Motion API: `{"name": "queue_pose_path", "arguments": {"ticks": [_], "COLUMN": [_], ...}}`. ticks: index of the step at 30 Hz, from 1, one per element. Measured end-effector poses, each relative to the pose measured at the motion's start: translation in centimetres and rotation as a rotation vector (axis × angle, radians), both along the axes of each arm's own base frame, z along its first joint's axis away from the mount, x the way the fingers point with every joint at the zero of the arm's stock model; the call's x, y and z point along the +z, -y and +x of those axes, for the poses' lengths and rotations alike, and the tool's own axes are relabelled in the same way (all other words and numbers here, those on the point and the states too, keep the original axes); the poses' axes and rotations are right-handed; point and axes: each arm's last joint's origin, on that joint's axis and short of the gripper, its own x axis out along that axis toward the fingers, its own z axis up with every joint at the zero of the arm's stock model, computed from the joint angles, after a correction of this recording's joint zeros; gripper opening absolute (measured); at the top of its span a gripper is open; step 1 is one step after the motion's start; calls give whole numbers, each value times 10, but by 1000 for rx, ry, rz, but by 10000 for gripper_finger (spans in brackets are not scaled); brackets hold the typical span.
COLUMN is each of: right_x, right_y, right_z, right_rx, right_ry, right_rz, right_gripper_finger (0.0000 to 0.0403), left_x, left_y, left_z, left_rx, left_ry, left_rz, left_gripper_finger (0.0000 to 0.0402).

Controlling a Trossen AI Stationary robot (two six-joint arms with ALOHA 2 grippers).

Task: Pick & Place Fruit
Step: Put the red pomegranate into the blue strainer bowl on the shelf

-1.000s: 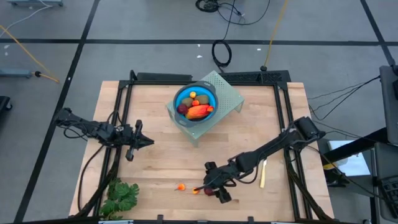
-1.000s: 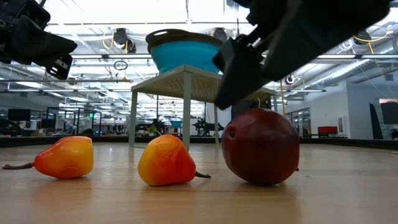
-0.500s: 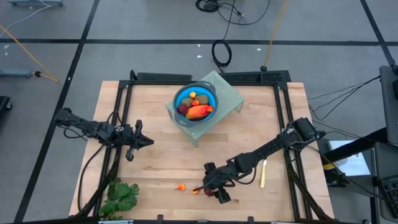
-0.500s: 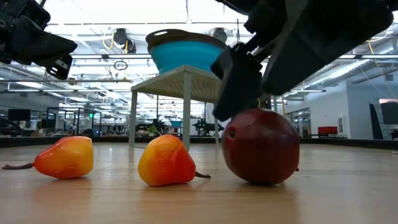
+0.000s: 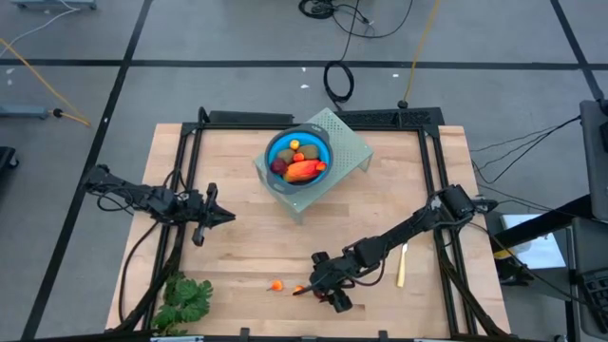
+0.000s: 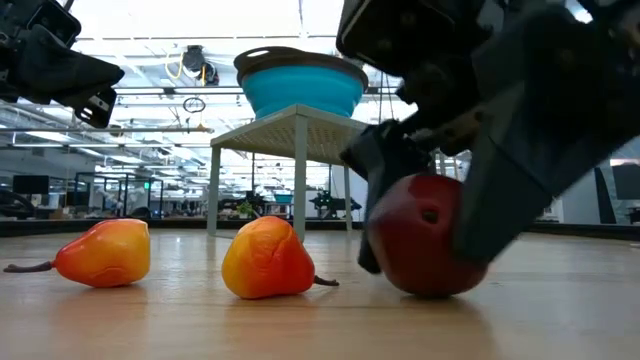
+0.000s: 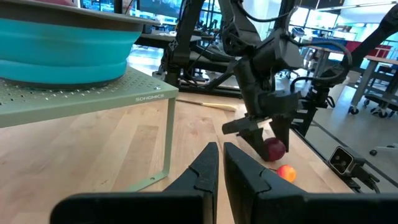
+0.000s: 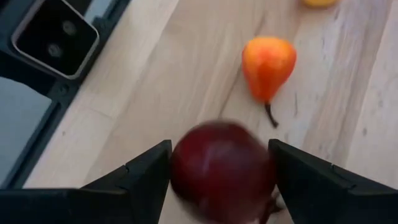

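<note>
Wooden table, blue bowl of fruit on green rack. Right gripper well off from rack at near edge, fingers apart, straddling red ball, not clamped. Two orange pears beside ball. Left gripper left of rack, fingers together, empty.
</note>
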Motion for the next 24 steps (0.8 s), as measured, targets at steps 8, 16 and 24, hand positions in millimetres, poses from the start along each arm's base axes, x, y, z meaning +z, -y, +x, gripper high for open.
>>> {"name": "queue_pose_path", "arguments": {"ticks": [8, 16, 24], "right_x": [-2, -2, -2], "right_y": [1, 1, 1], "right_z": [-2, -2, -2], "right_rx": [13, 19, 38], "right_ry": [-23, -14, -2], "right_rz": [-24, -27, -41], "right_gripper_finger": [256, 256, 226], "left_x": [0, 0, 0], "left_y": [0, 0, 0], "left_z": [0, 0, 0], "left_rx": [0, 0, 0], "left_ry": [0, 0, 0], "left_rz": [0, 0, 0], "left_gripper_finger": [24, 24, 24]}}
